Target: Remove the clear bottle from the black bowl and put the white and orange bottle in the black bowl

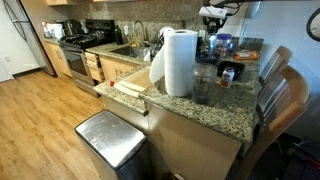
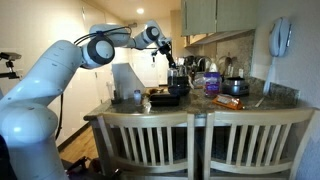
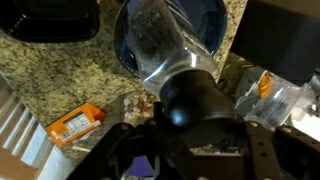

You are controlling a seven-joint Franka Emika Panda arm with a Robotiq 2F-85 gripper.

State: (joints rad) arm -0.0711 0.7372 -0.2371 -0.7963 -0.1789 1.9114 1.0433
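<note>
While gripping the clear bottle [image 3: 165, 50] by its dark cap end with the tool [image 3: 190, 128], working through the first half of the task: getting that bottle out of the black bowl [image 3: 215, 25].

Nearest, in the wrist view: the tool itself, clenched on the cap and held above the granite tabletop [image 3: 60, 75].

Just left of the tool and lower: the white and orange bottle [image 3: 75, 125], seemingly lying on its side on the tabletop, apart from the tool and outside the bowl.

Farther off: the clear body of the held bottle, reaching out over the bowl and overlapping its rim. Cannot tell whether fully free of the bowl or touching it inside.

Farthest, in an exterior view: the tool [image 2: 168, 52] raised above the dark things on the tabletop.

Next, as a judgement: carry the clear bottle past the rim, set it on bare tabletop and let go. Then return near and left for the small bottle. Probably calls for a low grasp across its body.
</note>
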